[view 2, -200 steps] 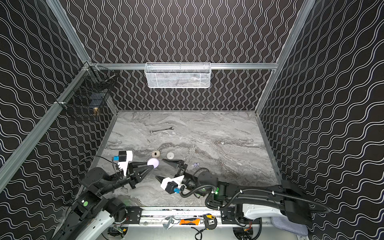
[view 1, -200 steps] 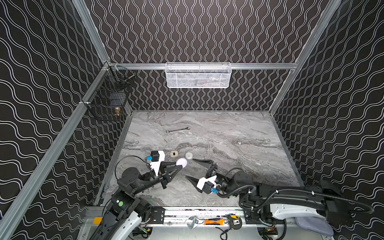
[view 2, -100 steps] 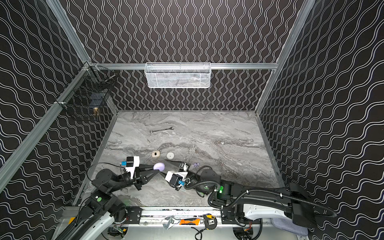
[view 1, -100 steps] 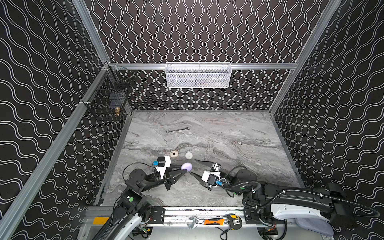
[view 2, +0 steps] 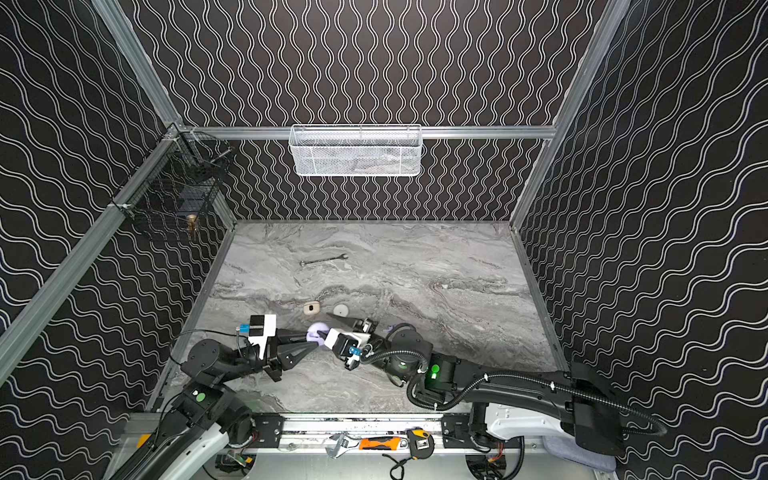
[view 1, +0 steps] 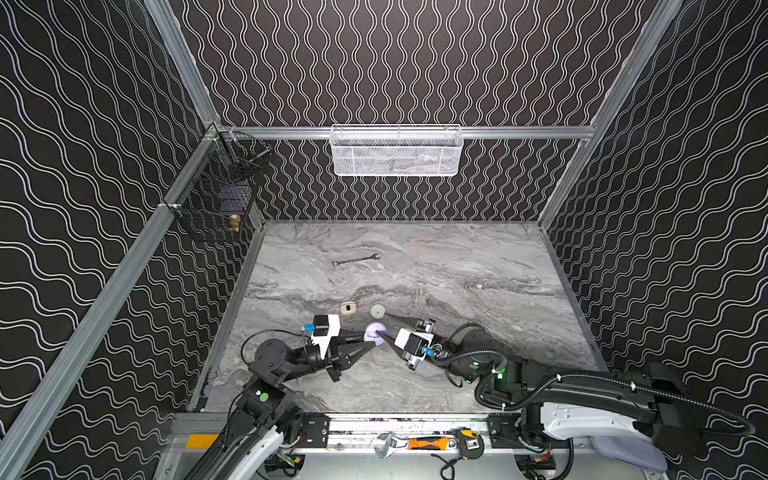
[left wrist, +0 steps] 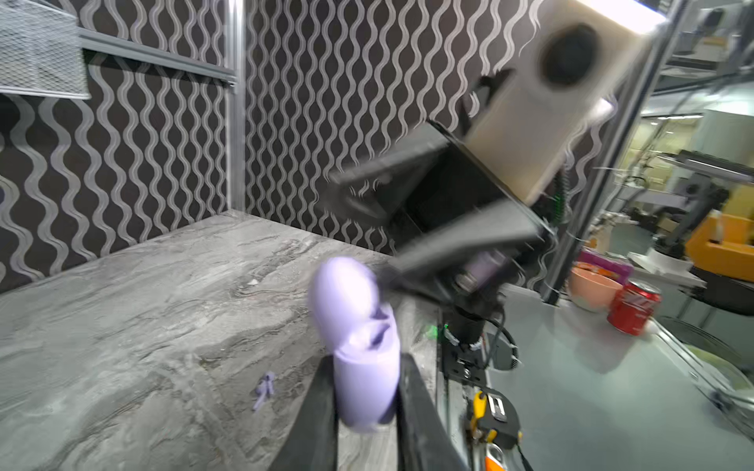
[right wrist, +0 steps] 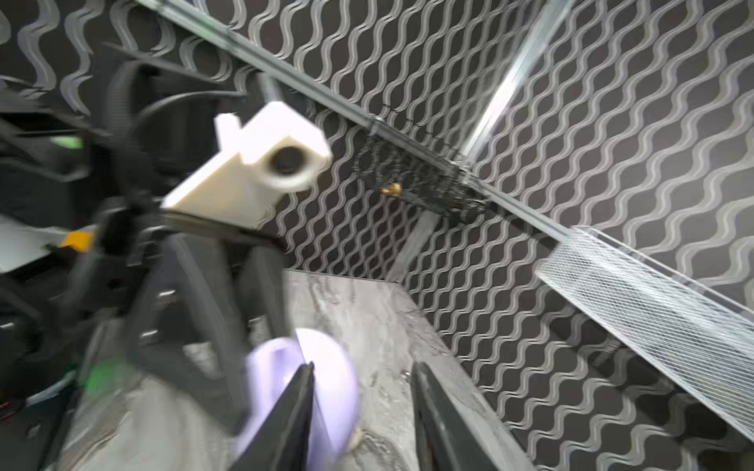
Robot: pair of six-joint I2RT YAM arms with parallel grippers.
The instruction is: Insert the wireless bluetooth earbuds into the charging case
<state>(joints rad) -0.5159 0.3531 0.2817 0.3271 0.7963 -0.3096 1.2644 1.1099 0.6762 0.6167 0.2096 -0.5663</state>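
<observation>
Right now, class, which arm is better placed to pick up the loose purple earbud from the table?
Right, probably. The left gripper is shut on the open case; the right gripper is open and empty beside it, free to fetch the earbud lying on the table.

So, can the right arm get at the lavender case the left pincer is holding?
Probably yes. The left pincer holds the lavender case with its lid open, and the right pincer, jaws apart, is right beside the lid, nothing in between.
</observation>
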